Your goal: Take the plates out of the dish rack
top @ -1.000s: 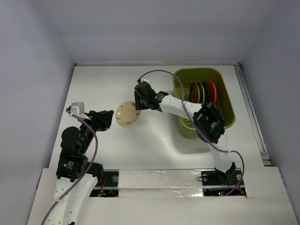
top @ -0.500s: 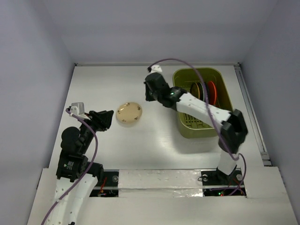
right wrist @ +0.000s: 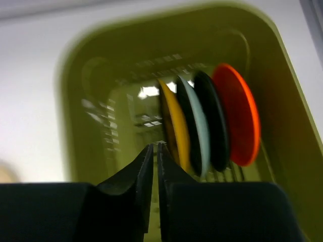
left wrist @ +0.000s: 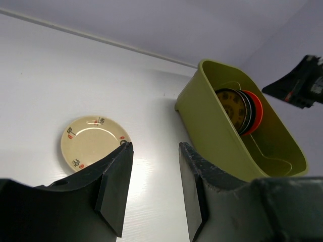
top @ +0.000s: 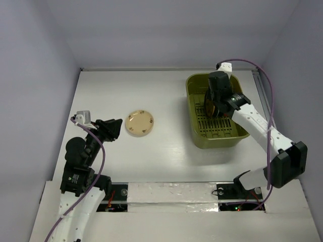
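The olive-green dish rack (top: 242, 132) stands at the right; it also shows in the left wrist view (left wrist: 212, 126) and the right wrist view (right wrist: 91, 101). Several plates stand on edge in its far half: a yellow one (right wrist: 176, 131), dark ones (right wrist: 214, 126) and an orange-red one (right wrist: 239, 116). A cream spotted plate (top: 140, 122) lies flat on the table, also in the left wrist view (left wrist: 91, 142). My right gripper (right wrist: 157, 147) is shut and empty, above the rack just left of the yellow plate. My left gripper (left wrist: 154, 151) is open and empty, low at the left, near the cream plate.
The white table (top: 166, 146) is walled on three sides by pale panels. A rail (top: 267, 111) runs along its right edge. The right arm's purple cable (top: 265, 80) loops over the rack's far right corner.
My right gripper has left the cream plate lying on the table and swung right, from the table's middle to above the rack. The left arm has not moved.
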